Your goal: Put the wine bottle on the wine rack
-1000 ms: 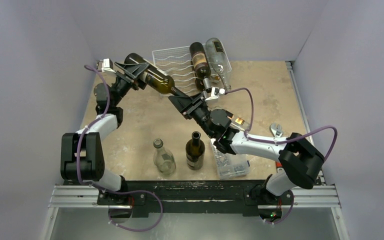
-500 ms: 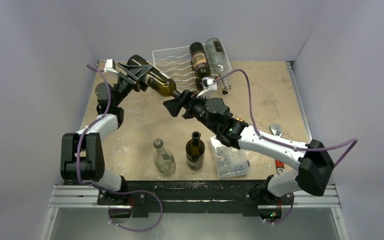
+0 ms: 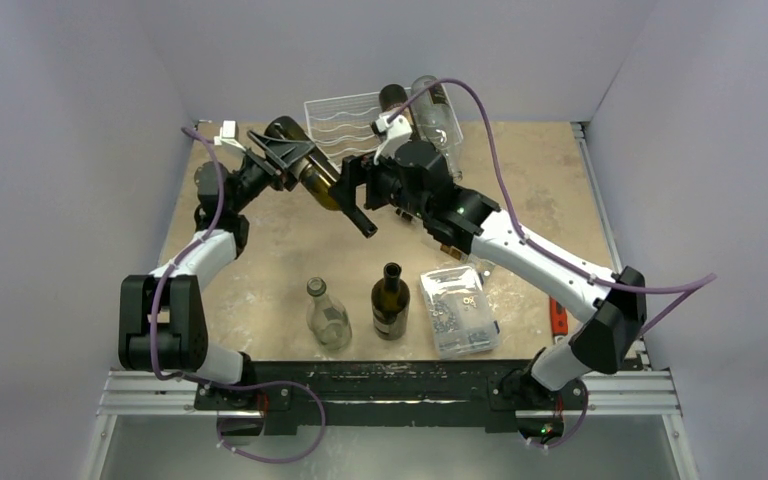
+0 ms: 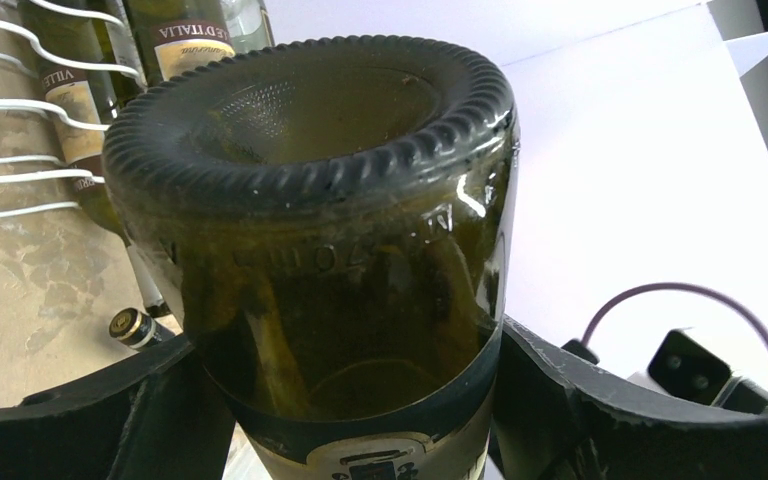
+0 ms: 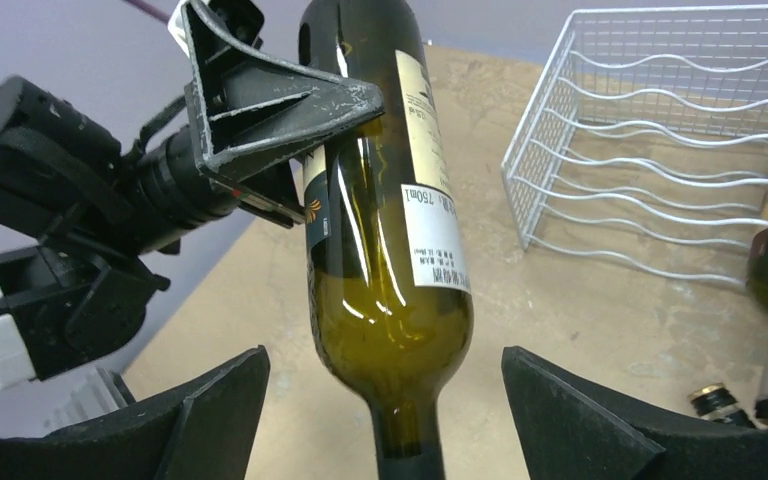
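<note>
A dark green wine bottle [image 3: 310,172] hangs tilted above the table, base toward the back left and neck toward the front. My left gripper [image 3: 285,155] is shut on its body near the base; in the left wrist view the bottle [image 4: 310,220] fills the gap between the fingers [image 4: 560,400]. My right gripper [image 3: 356,188] stands open astride the bottle's shoulder. In the right wrist view both its fingers [image 5: 210,410] are clear of the glass [image 5: 390,260]. The white wire wine rack [image 3: 343,118] stands just behind, with three bottles [image 3: 430,100] lying on its right side.
A clear bottle [image 3: 327,315] and a dark bottle [image 3: 391,300] stand upright near the front edge. A clear plastic box of small parts [image 3: 457,310] lies to their right. Grey walls close in the table on the left, the back and the right.
My right gripper let go of the bottle's neck, opened wide and slid up along the bottle toward the rack. The left gripper kept hold and shifted the bottle slightly right.
</note>
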You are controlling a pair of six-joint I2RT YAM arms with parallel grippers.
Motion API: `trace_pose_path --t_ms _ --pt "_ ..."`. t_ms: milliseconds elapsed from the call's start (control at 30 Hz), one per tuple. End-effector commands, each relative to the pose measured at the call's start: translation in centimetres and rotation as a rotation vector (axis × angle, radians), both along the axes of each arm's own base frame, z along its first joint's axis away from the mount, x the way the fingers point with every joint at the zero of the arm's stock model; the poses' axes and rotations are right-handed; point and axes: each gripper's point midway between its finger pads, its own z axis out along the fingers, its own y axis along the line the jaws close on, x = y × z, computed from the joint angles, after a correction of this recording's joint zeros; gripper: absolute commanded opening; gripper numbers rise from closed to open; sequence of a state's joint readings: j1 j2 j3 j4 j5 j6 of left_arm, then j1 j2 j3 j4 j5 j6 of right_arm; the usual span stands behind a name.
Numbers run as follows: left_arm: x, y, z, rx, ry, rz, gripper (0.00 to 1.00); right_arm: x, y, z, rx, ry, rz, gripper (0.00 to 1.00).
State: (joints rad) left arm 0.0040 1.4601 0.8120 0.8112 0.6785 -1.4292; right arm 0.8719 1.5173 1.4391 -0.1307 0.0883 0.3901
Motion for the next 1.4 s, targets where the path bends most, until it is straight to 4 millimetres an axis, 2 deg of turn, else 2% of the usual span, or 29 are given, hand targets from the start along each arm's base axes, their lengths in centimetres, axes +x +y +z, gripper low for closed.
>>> trace_pose_path --t_ms 0,133,300,433,767,800,967,1000,1067,1100,1200,1367 --pt "-1.8 -1.0 6.6 0.012 -0.22 -0.027 0.0 -0.2 0.2 -1.5 -0.189 0.011 0.113 0.87" --pt "-1.7 -1.0 6.5 0.02 -0.217 -0.028 0.0 0.1 0.5 -3.6 -0.31 0.045 0.155 0.81" --pt "-1.6 -1.1 6.4 0.02 -0.209 -0.029 0.0 0.0 0.5 -5.4 -0.364 0.073 0.175 0.82" --pt "-1.8 -1.2 6.5 0.019 -0.212 -0.035 0.0 0.1 0.9 -5.8 -0.361 0.056 0.187 0.8" --pt "-1.6 -1.5 6.1 0.036 -0.194 -0.043 0.0 0.8 2.1 -6.6 -0.335 0.051 0.186 0.68" --pt "-1.6 -1.5 6.2 0.034 -0.195 -0.049 0.0 0.8 2.3 -6.6 -0.334 0.046 0.188 0.61" --pt "-1.5 -1.9 5.8 0.063 -0.175 -0.06 0.0 1.2 2.8 -6.4 -0.289 0.032 0.176 0.08" --pt "-1.5 -1.9 5.7 0.066 -0.165 -0.065 0.0 1.4 2.8 -6.0 -0.274 0.023 0.166 0.0" --pt "-1.3 -2.0 5.4 0.084 -0.144 -0.073 0.0 1.5 2.8 -5.5 -0.226 0.008 0.142 0.0" --pt "-1.2 -2.0 5.1 0.103 -0.134 -0.079 0.03 1.3 2.9 -5.0 -0.186 -0.006 0.139 0.0" --pt "-0.8 -1.9 4.2 0.138 -0.095 -0.082 0.32 1.2 2.9 -3.3 -0.094 -0.022 0.119 0.0" --pt "-1.1 -1.7 3.6 0.176 -0.067 -0.083 0.68 1.8 2.4 -2.1 -0.037 -0.02 0.069 0.0"
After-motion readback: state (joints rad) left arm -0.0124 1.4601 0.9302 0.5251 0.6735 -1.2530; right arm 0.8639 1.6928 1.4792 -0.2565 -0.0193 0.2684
